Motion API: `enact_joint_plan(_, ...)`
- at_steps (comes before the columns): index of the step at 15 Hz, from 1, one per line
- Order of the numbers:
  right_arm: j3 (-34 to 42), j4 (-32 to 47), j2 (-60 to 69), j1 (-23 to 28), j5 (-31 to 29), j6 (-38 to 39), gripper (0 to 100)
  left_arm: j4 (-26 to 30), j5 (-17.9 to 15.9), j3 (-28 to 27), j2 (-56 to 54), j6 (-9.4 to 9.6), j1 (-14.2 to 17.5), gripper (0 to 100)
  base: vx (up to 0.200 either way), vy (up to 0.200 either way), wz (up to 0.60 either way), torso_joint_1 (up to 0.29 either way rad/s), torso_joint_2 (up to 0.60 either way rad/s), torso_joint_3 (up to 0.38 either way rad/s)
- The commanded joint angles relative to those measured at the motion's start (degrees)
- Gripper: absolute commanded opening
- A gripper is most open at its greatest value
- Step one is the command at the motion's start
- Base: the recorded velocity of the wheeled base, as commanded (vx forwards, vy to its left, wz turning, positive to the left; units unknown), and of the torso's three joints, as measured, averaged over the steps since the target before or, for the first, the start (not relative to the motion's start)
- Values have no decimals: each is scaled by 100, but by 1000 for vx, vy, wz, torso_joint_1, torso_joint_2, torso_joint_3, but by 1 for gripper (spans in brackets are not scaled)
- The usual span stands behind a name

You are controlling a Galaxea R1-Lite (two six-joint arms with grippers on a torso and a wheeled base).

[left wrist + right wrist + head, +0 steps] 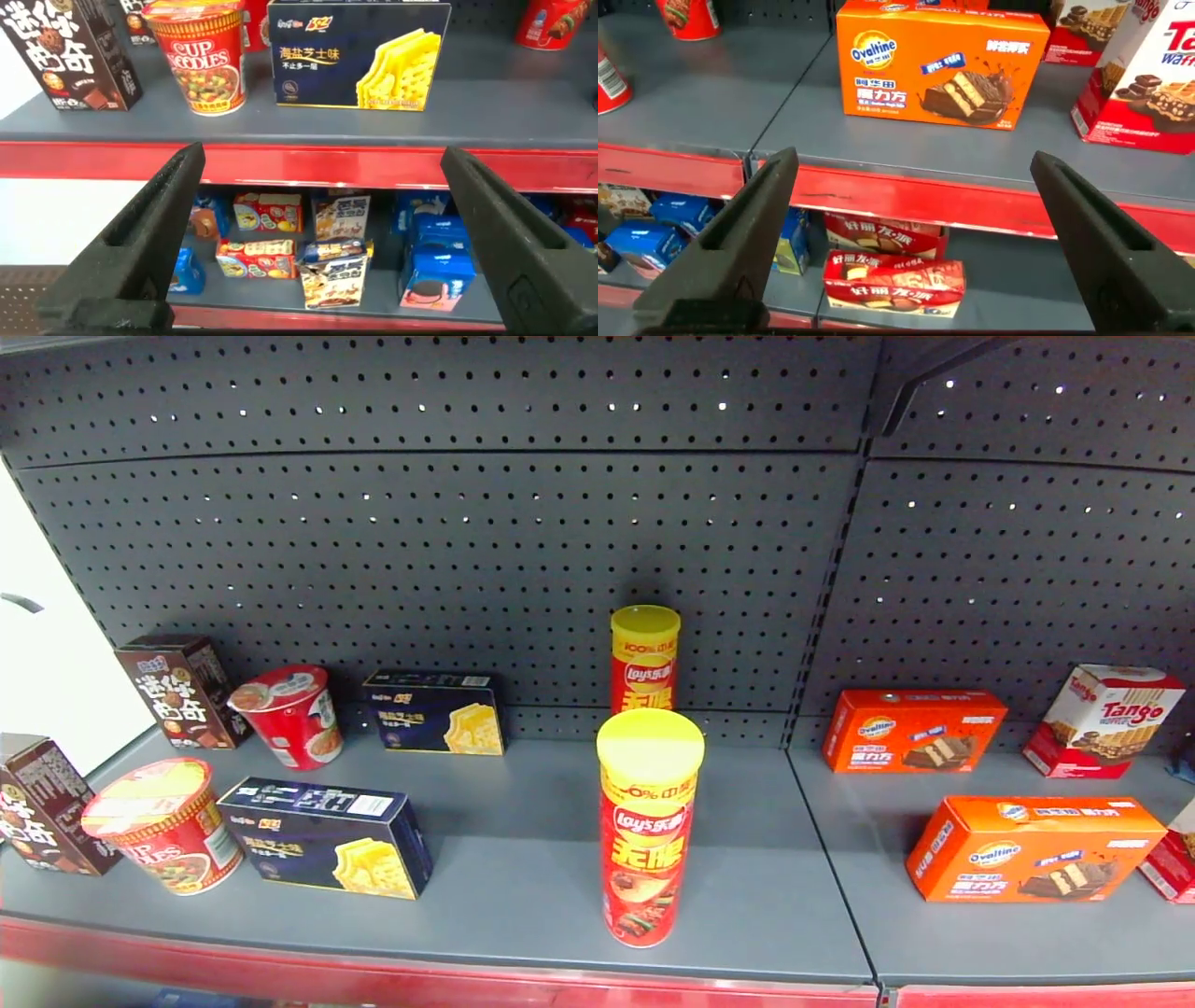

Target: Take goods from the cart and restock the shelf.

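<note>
The front chip canister [649, 826], a glossy cylinder with a flat yellow lid, is standing upright at mid-shelf, with its long axis vertical and lid facing up. A second canister [644, 658] is standing behind it, near the perforated back panel [467, 541]. An orange cardboard box [1032, 847] is lying lengthwise on the matte grey shelf [747, 896]. The left gripper [322, 154] and right gripper [913, 157] are hovering before the shelf's red front edge [75, 159], with black wedge-shaped fingers spread wide, gripping nothing.
</note>
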State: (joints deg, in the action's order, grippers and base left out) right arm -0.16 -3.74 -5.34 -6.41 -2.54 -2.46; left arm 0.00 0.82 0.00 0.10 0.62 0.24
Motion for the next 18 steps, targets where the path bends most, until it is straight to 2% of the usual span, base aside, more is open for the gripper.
enact_joint_plan(1, 7, -4, -11, 0, 43, -17, 100, 0, -3, 0, -10, 8, 2, 100, 0, 0, 0, 0, 0, 0)
enact_joint_plan(7, 7, -4, -11, 0, 69, -9, 100, 0, -3, 0, -10, 8, 2, 100, 0, 0, 0, 0, 0, 0)
enact_joint_plan(10, 7, -4, -11, 0, 78, -17, 100, 0, -3, 0, -10, 8, 2, 100, 0, 0, -600, 5, 2, 2)
enact_joint_plan(14, 7, -4, -11, 0, 87, -17, 100, 0, -3, 0, -10, -1, 2, 100, 0, 0, 0, 0, 0, 0)
enact_joint_plan(18, 7, -4, -11, 0, 465, -26, 100, 0, -3, 0, -10, -1, 2, 100, 0, 0, 0, 0, 0, 0)
